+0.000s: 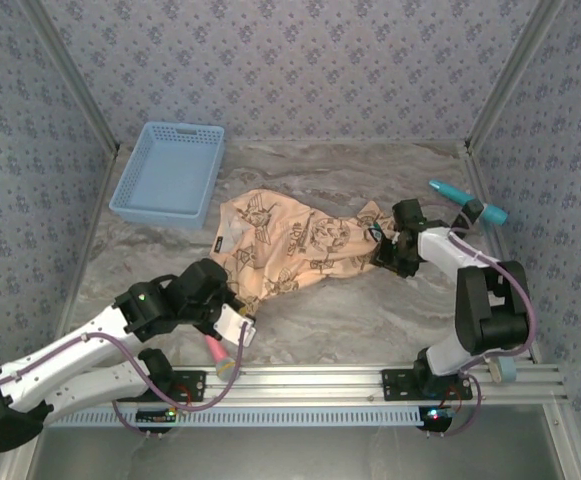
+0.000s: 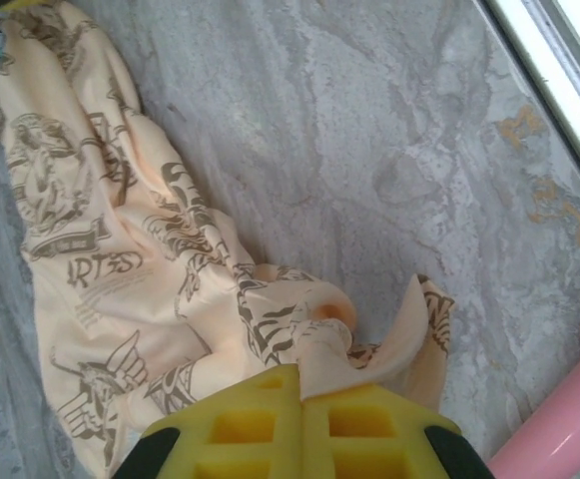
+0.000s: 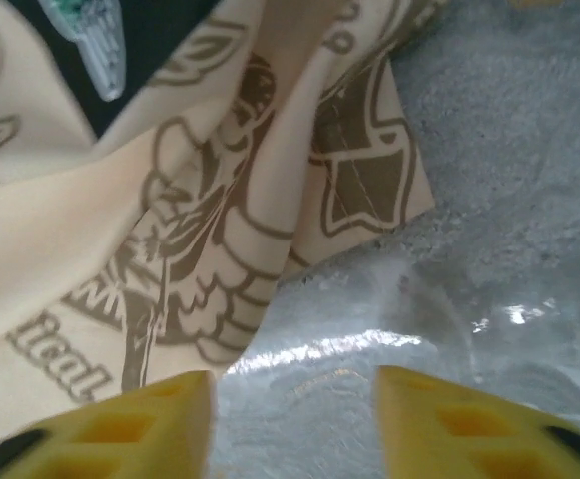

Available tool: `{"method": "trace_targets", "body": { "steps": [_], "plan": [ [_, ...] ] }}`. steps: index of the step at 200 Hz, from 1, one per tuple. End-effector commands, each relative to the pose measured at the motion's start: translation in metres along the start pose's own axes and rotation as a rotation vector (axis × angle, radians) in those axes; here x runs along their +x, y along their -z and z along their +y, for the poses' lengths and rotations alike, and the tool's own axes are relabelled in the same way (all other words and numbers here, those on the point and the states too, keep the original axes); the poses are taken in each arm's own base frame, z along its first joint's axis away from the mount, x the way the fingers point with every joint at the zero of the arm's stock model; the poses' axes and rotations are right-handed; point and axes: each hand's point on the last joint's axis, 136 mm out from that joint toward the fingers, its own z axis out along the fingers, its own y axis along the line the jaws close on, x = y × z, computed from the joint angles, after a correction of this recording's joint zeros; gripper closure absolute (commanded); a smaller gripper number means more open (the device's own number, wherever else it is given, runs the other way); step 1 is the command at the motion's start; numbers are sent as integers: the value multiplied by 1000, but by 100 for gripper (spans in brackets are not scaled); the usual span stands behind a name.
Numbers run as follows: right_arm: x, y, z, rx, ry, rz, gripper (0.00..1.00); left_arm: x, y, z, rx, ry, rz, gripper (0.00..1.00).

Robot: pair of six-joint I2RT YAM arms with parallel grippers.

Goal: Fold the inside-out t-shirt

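Note:
The inside-out t-shirt [image 1: 290, 245] lies crumpled across the middle of the table, peach-tan with dark brown emblems. My left gripper [image 1: 238, 298] is at its near left corner. In the left wrist view that gripper [image 2: 302, 384] is shut on a bunched fold of the t-shirt [image 2: 100, 230], and cloth spills out over the yellow fingers [image 2: 240, 429]. My right gripper [image 1: 385, 250] sits at the shirt's right end. In the right wrist view it [image 3: 294, 419] stands open over bare table, with the shirt's edge [image 3: 170, 200] just ahead of its left finger [image 3: 120, 429].
A blue plastic basket [image 1: 170, 172] stands at the back left. A teal tool [image 1: 467, 200] lies by the right wall. A pink rod [image 1: 215, 350] rests near the front rail, beside my left gripper [image 2: 554, 429]. Patterned walls close in the table on three sides.

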Motion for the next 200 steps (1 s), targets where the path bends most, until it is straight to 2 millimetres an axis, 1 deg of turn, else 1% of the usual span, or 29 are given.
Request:
{"method": "trace_targets", "body": {
  "steps": [1, 8, 16, 28, 45, 55, 69, 82, 85, 97, 107, 110, 113, 124, 134, 143, 147, 148, 154, 158, 160, 166, 175, 177, 185, 186, 189, 192, 200],
  "plan": [
    [-22, -13, 9, -58, -12, -73, 74, -14, 25, 33, -133, 7, -76, 100],
    [-32, -13, 8, -47, -14, -103, 76, -14, 28, 40, -162, 4, -88, 100],
    [-43, -14, 9, -46, -9, -141, 82, -14, 31, 46, -186, 6, -98, 100],
    [-56, -15, 11, -57, -22, -174, 100, -13, 35, 53, -196, 7, -104, 100],
    [-70, -8, 21, -118, -55, -192, 100, -8, 38, 61, -206, -6, -85, 100],
    [-79, 5, 25, -120, -60, -229, 100, -4, 41, 69, -226, -2, -73, 100],
    [-97, 31, 31, -120, -61, -307, 100, 2, 46, 84, -263, 3, -78, 100],
    [-116, 62, 38, -132, -63, -392, 100, 11, 53, 97, -289, 24, -83, 100],
    [-120, 69, 40, -138, -63, -411, 100, 11, 56, 106, -317, 19, -89, 100],
    [-138, 99, 47, -165, -66, -477, 100, 28, 62, 123, -347, 32, -53, 100],
    [-149, 123, 51, -191, -72, -514, 100, 47, 69, 137, -372, 60, 3, 100],
    [-157, 139, 56, -207, -68, -544, 100, 51, 72, 140, -380, 66, 13, 100],
    [-161, 148, 58, -217, -69, -559, 100, 54, 75, 145, -391, 74, 22, 100],
    [-169, 181, 62, -238, -62, -614, 100, 61, 90, 159, -437, 87, 30, 100],
    [-172, 208, 63, -228, -35, -658, 100, 59, 106, 170, -483, 76, 7, 100],
    [-167, 222, 59, -198, -14, -672, 100, 53, 117, 178, -512, 58, -15, 100],
    [-163, 223, 57, -181, -9, -663, 100, 50, 121, 179, -516, 52, -23, 100],
    [-162, 222, 56, -177, -6, -659, 98, 49, 121, 179, -516, 50, -27, 100],
    [-154, 218, 52, -162, 2, -634, 80, 44, 124, 179, -507, 45, -48, 100],
    [-143, 210, 49, -152, 2, -592, 68, 40, 125, 179, -506, 39, -68, 100],
    [-138, 206, 47, -150, 1, -576, 63, 38, 124, 174, -486, 47, -77, 100],
    [-123, 192, 46, -162, 5, -526, 55, 33, 122, 169, -464, 58, -106, 100],
    [-100, 171, 48, -190, 1, -458, 52, 26, 119, 163, -442, 72, -141, 100],
    [-90, 159, 45, -185, -3, -426, 52, 25, 117, 162, -437, 75, -146, 100],
    [-64, 136, 44, -190, -11, -368, 52, 20, 110, 156, -421, 73, -158, 100],
    [-64, 136, 44, -190, -11, -368, 52, 20, 109, 155, -420, 73, -158, 100],
    [-49, 125, 44, -190, -11, -332, 52, 19, 106, 153, -414, 72, -157, 100],
    [-45, 121, 46, -198, -9, -331, 52, 18, 103, 151, -409, 71, -157, 100],
    [-20, 104, 50, -198, 6, -283, 50, 18, 96, 146, -395, 70, -148, 100]
  ]
}}
